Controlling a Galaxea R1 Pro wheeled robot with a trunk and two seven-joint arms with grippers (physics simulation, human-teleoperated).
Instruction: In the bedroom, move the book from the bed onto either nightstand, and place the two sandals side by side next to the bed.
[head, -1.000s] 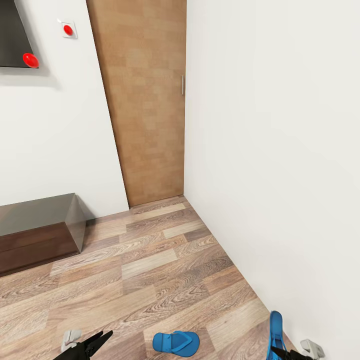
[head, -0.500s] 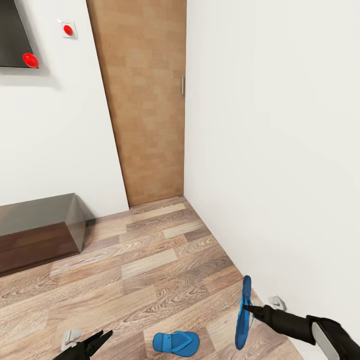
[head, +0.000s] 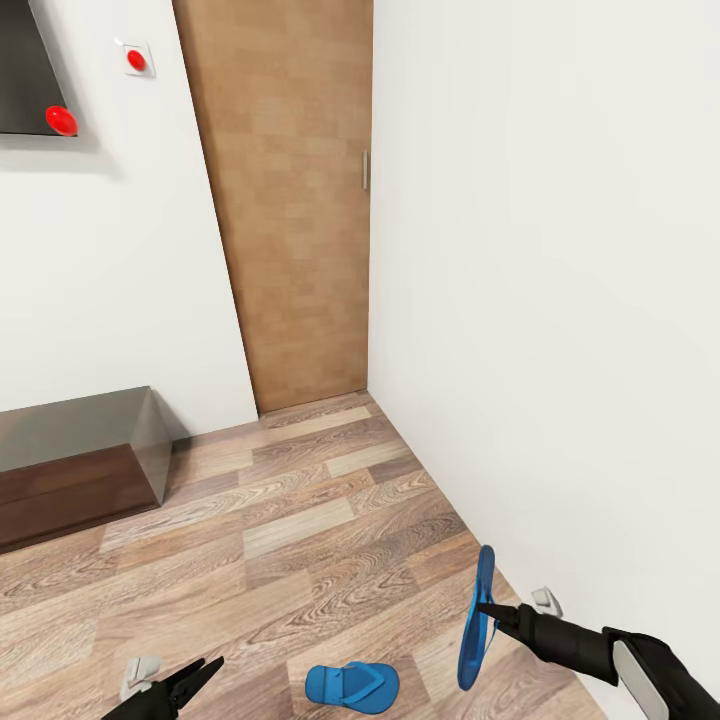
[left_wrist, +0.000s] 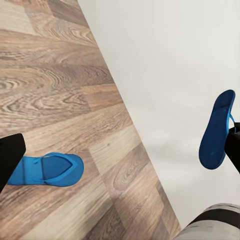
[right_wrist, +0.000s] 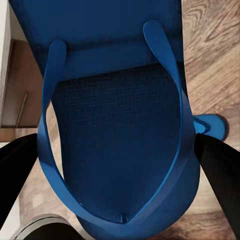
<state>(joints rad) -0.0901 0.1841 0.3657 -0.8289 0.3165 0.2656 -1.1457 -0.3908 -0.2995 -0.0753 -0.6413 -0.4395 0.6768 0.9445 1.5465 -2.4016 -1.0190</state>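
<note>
One bright blue sandal (head: 474, 620) hangs on edge above the wood floor, close to the right wall, with my right gripper (head: 490, 612) shut on it. In the right wrist view this sandal (right_wrist: 117, 125) is seen close up, strap side facing the camera, between the two black fingers (right_wrist: 216, 172). The other sandal (head: 352, 686) lies flat on the floor at the bottom centre; the left wrist view shows it (left_wrist: 47, 169) too, along with the held sandal (left_wrist: 216, 131). My left gripper (head: 198, 674) hovers open and empty to the left of the lying sandal. The book, bed and nightstands are out of view.
A white wall (head: 560, 300) runs close along the right. A plain brown door (head: 290, 200) stands in the corner ahead. A long low dark bench (head: 80, 460) sits against the left wall, under a dark panel (head: 25, 70). Wood-plank floor (head: 300, 520) lies between them.
My right gripper has lifted the sandal from the bottom right corner and carried it up and leftward, away from the wall. The left gripper and the lying sandal have stayed put.
</note>
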